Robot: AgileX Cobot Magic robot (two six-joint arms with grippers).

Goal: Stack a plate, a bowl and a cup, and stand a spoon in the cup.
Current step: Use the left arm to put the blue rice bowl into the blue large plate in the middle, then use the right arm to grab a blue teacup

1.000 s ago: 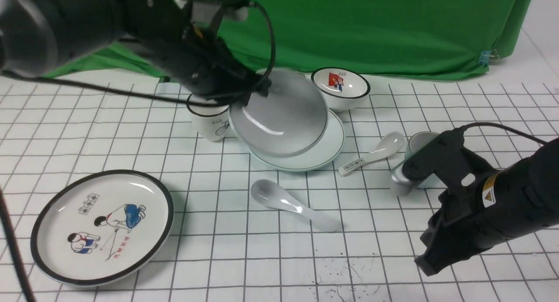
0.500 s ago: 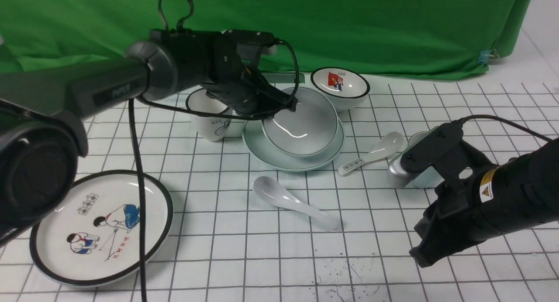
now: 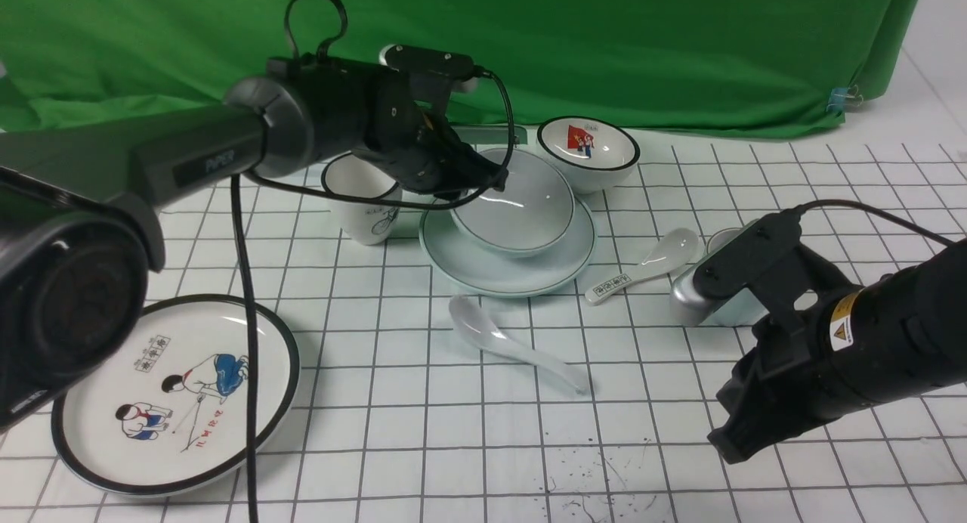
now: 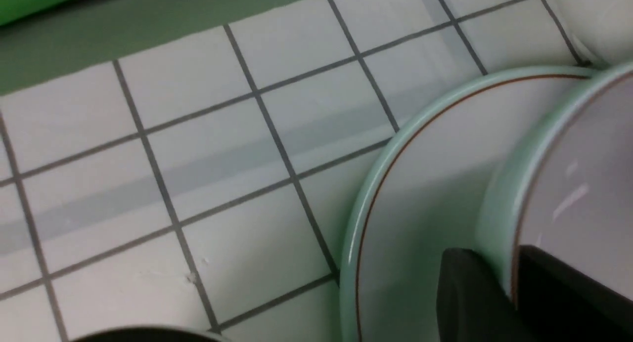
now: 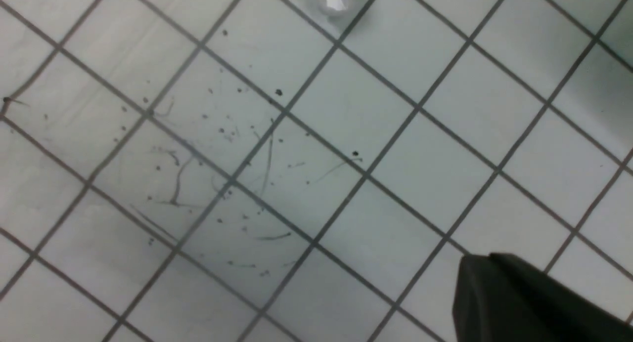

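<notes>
Left gripper [image 3: 483, 181]: closed on the far-left rim of the bowl [image 3: 517, 205]; in the left wrist view one finger [image 4: 465, 292] is seen outside the wall and one inside.
Bowl: held tilted over the plate [image 3: 491, 277], its base low in the plate's well; whether it is fully seated cannot be told.
Right gripper [image 3: 729, 436]: low over the table at the near right; only one finger [image 5: 534, 302] is shown in its wrist view, but it is closed.
Cup [image 3: 716, 241]: mostly hidden behind the right arm, well apart from the plate.
Spoon [image 3: 506, 341]: lying on the table just in front of the plate.
Risk, release: if let go while tilted, the bowl may rock or settle off centre, and the cup's seat would be spoiled.
Risk, withdrawal: the rim may be dragged by the inner finger and the bowl tipped; the bicycle cup [image 3: 366, 205], just beside the arm, may be knocked.
Risk, selection: the printed spoon [image 3: 642, 270], between plate and cup, may be taken by mistake.
</notes>
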